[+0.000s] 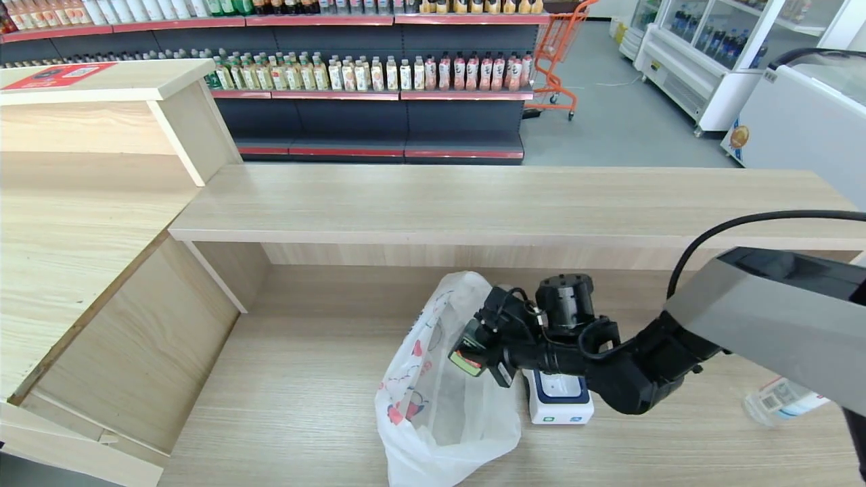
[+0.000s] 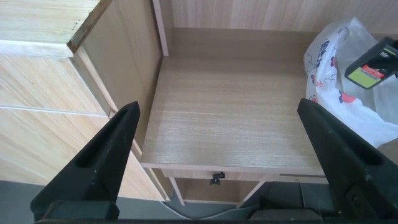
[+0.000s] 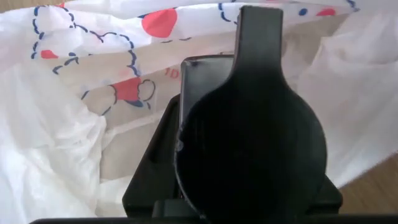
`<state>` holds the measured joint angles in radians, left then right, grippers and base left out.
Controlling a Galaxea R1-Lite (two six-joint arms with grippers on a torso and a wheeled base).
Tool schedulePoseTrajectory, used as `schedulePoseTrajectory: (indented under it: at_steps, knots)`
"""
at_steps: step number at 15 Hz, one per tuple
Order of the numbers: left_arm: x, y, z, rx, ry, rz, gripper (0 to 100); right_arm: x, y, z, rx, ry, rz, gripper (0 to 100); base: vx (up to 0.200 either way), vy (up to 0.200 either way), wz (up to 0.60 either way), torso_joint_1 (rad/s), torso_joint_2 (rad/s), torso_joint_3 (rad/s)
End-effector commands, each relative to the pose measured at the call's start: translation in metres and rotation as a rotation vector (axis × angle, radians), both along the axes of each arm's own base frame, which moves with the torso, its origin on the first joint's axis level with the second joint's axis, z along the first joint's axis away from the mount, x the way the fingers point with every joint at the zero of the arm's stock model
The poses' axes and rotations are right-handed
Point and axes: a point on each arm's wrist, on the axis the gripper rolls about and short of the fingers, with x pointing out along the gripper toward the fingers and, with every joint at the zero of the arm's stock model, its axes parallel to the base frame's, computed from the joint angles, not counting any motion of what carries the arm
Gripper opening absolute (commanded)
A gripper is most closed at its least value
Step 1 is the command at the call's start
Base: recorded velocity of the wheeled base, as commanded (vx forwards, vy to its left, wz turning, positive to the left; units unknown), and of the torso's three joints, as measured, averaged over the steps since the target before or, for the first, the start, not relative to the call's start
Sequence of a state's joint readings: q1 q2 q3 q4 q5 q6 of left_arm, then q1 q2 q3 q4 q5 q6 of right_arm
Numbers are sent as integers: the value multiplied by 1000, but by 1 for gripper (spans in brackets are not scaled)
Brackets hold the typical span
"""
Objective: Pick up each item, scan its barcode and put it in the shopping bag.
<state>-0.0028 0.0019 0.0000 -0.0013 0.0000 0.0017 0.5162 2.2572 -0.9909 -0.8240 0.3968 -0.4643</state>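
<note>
We see the right gripper (image 1: 475, 350) with its fingers pinching a small black box (image 1: 465, 359) with a green label, right over the open mouth of the shopping bag (image 1: 433, 412). The bag is mid-desk (image 1: 284, 406), just beside the white scanner (image 1: 559, 403). The left gripper (image 2: 224, 158) has its fingers spread wide back off the near side of the desk. A bottle (image 1: 778, 400) lies at the right edge.

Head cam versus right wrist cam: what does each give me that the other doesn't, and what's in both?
Head view: the scanner standing right beside the shopping bag, and a bottle at the far right of the counter. Right wrist view: a close look down into the bag, its red and blue print just past the right tool. Both: the bag, the tool, and the dark packet it holds over the bag's mouth.
</note>
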Motion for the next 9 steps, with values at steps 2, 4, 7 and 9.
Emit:
schedulePoseTrajectory:
  at_steps: [2,4,7,9]
  knots:
    - [0,0,0,0,-1,0,100,11,21,-36,-36,6,44,0,0,0,0,0,0,0]
    - [0,0,0,0,-1,0,100,23,31,-38,-28,-47,58,0,0,0,0,0,0,0]
    - [0,0,0,0,-1,0,100,36,48,-45,-6,-84,72,0,0,0,0,0,0,0]
    - [0,0,0,0,-1,0,100,40,51,-50,-14,-95,62,0,0,0,0,0,0,0]
